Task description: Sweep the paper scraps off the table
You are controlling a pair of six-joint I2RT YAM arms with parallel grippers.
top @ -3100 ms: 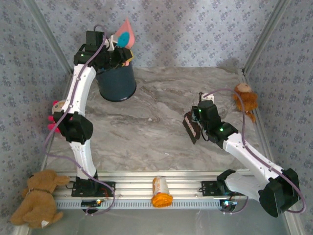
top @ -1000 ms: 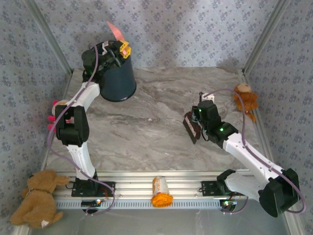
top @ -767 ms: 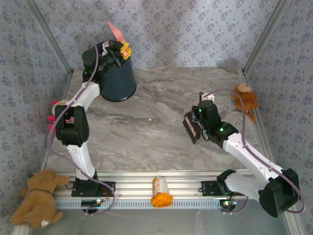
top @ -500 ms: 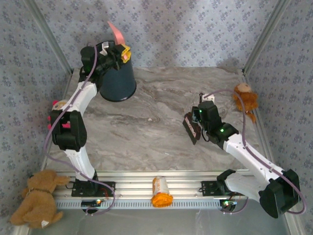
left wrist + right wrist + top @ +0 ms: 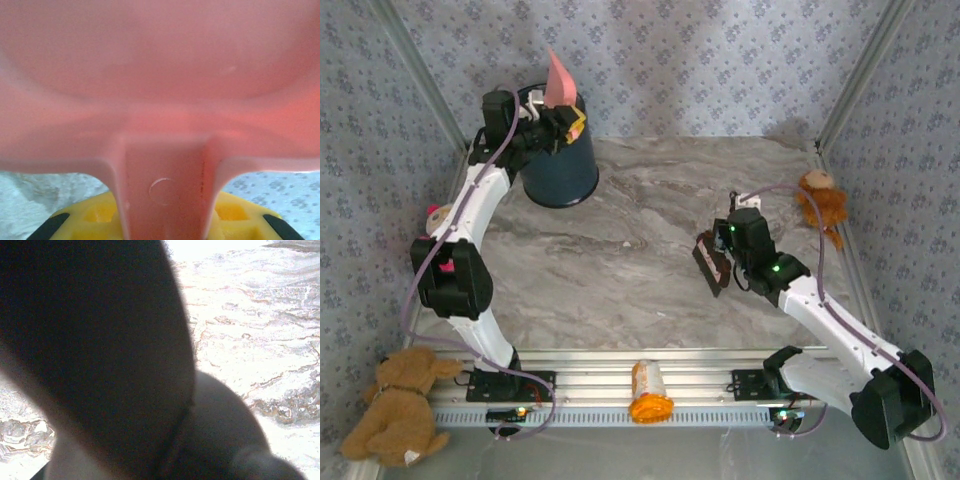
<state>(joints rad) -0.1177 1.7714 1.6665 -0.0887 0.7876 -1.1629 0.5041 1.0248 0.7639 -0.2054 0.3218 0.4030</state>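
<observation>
While the left claw (image 5: 570, 118) clamps the pink dustpan (image 5: 558, 78), the table (image 5: 620, 250) lies below.

Over the dark bin (image 5: 558, 170), my left gripper (image 5: 565, 122) and the pink dustpan (image 5: 160, 75) it clamps cover the mouth, so the inside is hidden. Up close the dustpan is a blur, cut off at the top and both sides, and its handle hides only the middle between my yellow fingers (image 5: 230, 212). Well right of the bin, my right gripper (image 5: 718, 258) clasps what seems a dark brush (image 5: 100, 340), out of focus, covering much of the table (image 5: 250, 315). Near-left of the bin, a pink toy (image 5: 438, 213) sits half behind my left arm (image 5: 470, 200), too small to name.
</observation>
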